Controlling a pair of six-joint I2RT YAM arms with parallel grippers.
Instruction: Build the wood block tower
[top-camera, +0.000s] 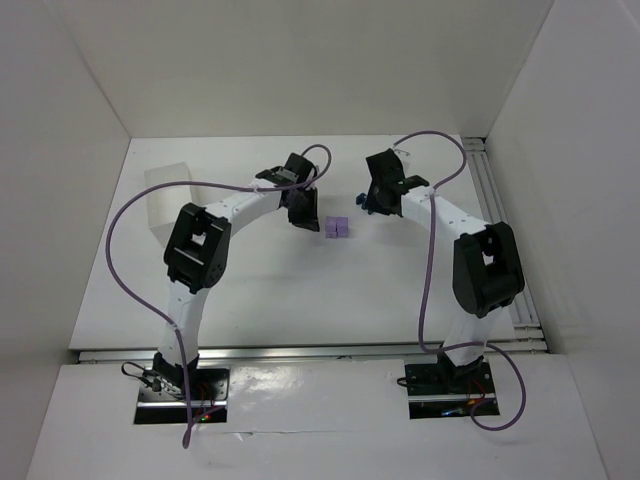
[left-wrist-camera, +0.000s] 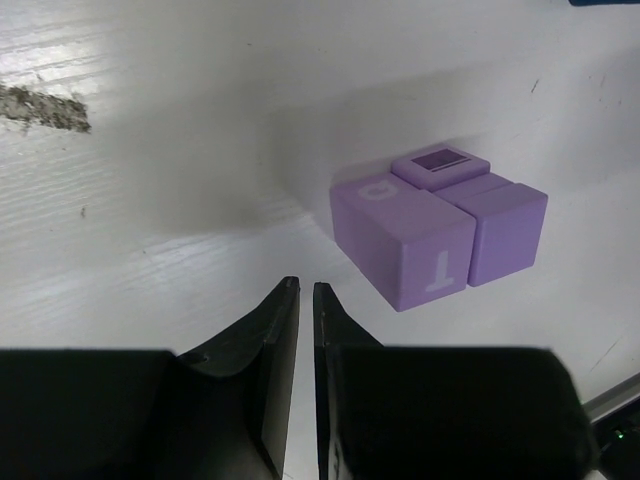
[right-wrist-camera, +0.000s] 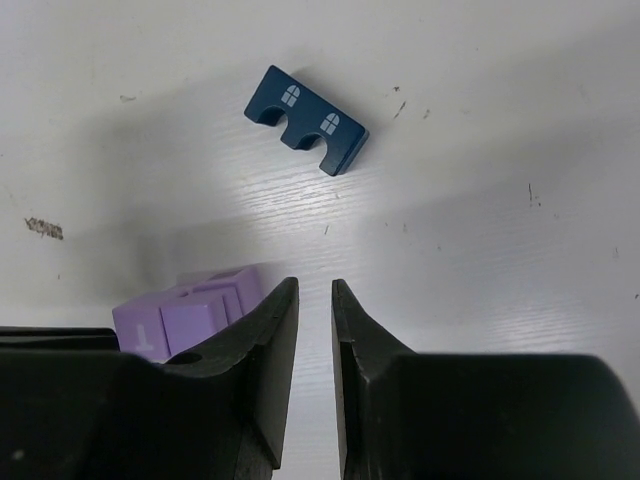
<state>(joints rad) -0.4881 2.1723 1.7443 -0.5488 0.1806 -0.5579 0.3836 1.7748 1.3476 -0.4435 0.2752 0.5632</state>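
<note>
A cluster of light purple blocks (top-camera: 337, 228) sits mid-table, packed close together. In the left wrist view the front purple cube (left-wrist-camera: 405, 250) bears white letters, with another purple block (left-wrist-camera: 507, 232) against its right side. A dark blue arch block (right-wrist-camera: 306, 119) with little white windows lies flat beyond my right gripper (right-wrist-camera: 314, 285); from above the blue block (top-camera: 356, 201) peeks out beside that gripper. My left gripper (left-wrist-camera: 305, 287) hovers just left of the cluster, apart from it. Both grippers show only a thin slit between the jaws, with nothing in them.
A translucent white box (top-camera: 165, 195) stands at the back left. White walls enclose the table on three sides. A metal rail (top-camera: 505, 230) runs along the right edge. Purple cables loop over both arms.
</note>
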